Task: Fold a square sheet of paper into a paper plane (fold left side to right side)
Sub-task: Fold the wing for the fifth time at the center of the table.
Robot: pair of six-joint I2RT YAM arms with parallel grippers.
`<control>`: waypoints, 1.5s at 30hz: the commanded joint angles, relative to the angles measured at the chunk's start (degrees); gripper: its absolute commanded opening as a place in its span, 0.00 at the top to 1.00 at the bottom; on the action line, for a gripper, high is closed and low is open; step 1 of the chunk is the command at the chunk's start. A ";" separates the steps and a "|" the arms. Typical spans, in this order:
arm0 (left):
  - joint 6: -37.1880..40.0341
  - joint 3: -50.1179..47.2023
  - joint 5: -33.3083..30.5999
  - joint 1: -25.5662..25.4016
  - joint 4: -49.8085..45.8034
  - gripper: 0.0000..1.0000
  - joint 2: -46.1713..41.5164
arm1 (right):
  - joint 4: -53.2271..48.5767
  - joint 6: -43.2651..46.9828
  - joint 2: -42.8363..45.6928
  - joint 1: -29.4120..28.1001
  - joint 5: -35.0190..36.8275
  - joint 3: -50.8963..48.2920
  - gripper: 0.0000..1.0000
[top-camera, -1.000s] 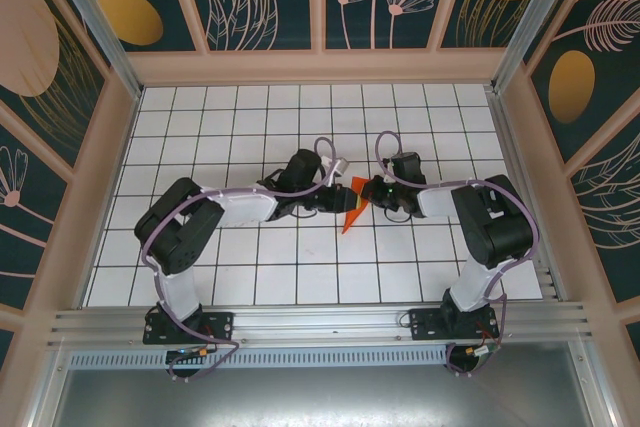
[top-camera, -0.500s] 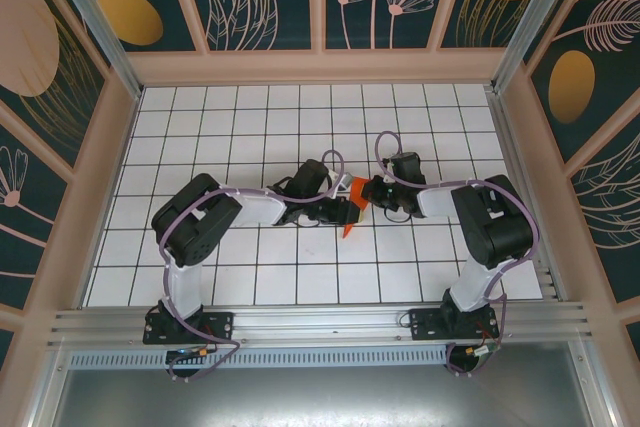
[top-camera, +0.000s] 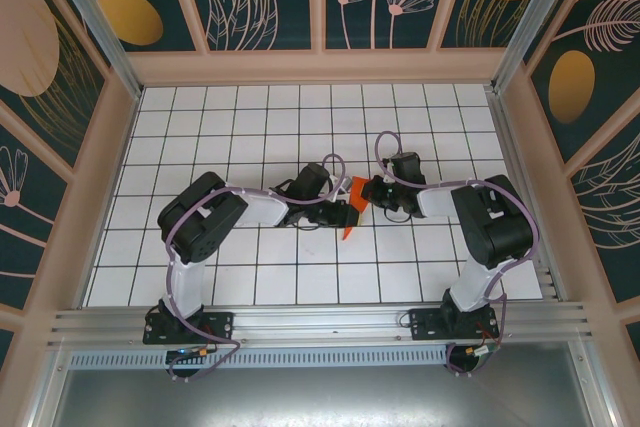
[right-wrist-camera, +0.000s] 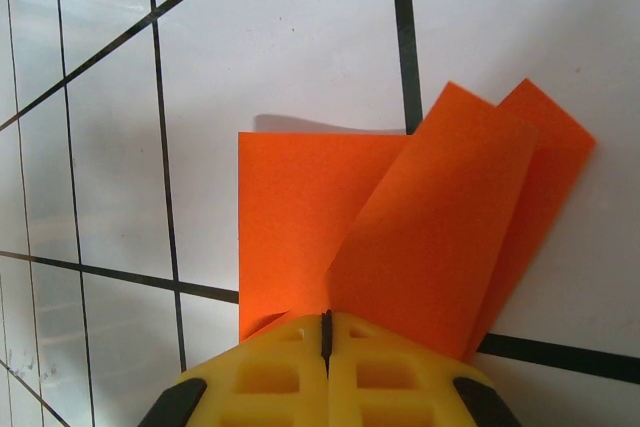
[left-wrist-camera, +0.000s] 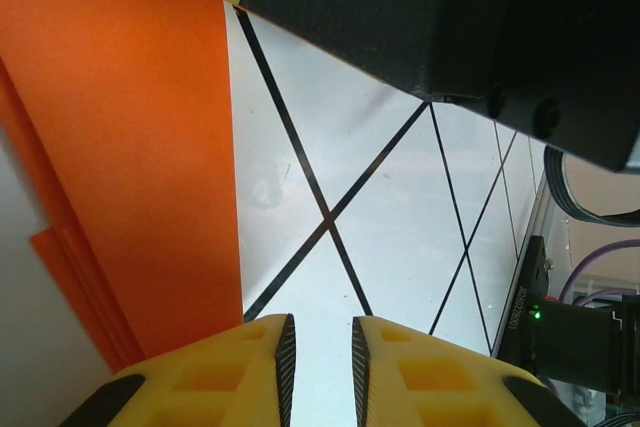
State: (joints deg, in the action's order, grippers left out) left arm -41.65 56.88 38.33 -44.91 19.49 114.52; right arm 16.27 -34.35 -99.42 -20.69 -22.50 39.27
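The square sheet of paper (top-camera: 357, 188) lies at the table's centre as a narrow, creased orange shape whose point (top-camera: 347, 231) faces the near edge. In the right wrist view its layered flaps (right-wrist-camera: 420, 227) fan out ahead of my right gripper (right-wrist-camera: 327, 319), which is shut on the near edge of the paper. My left gripper (left-wrist-camera: 320, 332) stands open by a narrow gap, with bare white tile between its fingers. The paper (left-wrist-camera: 130, 147) lies just to the left of its left finger. Seen from above, the left gripper (top-camera: 343, 213) covers the paper's middle, and the right gripper (top-camera: 368, 190) meets it from the right.
The white gridded table (top-camera: 250, 127) is boxed in by patterned walls at the back and on both sides. An aluminium rail (top-camera: 320, 322) runs along the near edge by the arm bases. The right arm's black body (left-wrist-camera: 430, 27) hangs close above the left gripper.
The left arm has swung its elbow inward and lowered its gripper over the paper, covering more of the orange. The right gripper has stayed shut on the paper.
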 commanded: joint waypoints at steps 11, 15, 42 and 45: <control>0.87 -2.73 -3.52 -1.89 -5.20 0.76 2.48 | -7.59 1.83 -0.19 -0.20 2.81 -0.64 0.95; 0.91 -2.31 -5.58 -2.22 -7.43 0.79 3.46 | -5.00 1.83 2.50 0.04 0.77 -0.51 0.96; 2.08 -1.56 -8.99 -2.61 -11.31 0.87 4.21 | -1.62 3.42 3.05 -2.75 0.83 -2.35 1.00; 2.05 -1.60 -8.88 -2.64 -11.32 0.87 4.16 | -2.32 4.39 2.71 -1.74 1.50 -2.34 1.00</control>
State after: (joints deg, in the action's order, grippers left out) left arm -40.88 56.80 32.51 -46.30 15.99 114.83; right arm 15.77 -32.38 -95.64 -23.57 -23.77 35.64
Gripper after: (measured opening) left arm 0.128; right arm 0.064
